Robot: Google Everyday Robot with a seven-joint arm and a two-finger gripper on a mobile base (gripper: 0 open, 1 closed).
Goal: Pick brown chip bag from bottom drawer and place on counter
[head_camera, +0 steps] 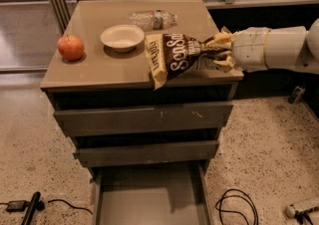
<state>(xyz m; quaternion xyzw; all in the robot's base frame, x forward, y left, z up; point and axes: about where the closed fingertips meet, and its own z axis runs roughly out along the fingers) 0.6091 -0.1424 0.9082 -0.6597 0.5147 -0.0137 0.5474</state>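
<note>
Pincer (220,51), brown chip bag (175,55) over counter (99,67) edge

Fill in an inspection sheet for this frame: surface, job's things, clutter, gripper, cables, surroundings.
Surface: counter, tan and glossy, carrying several items.
Job's things: chip bag over the counter's front right part, one corner hanging past the front edge; whether it rests on the top cannot be told. Bottom drawer pulled out, nothing seen inside.
Clutter: apple at the left, bowl near the middle, bottle lying at the back.
Gripper: gripper at the counter's right edge, shut on the chip bag's right end.
Cables: black cable looped on the floor right of the drawer; thin cable at lower left.
Surroundings: speckled floor.
</note>
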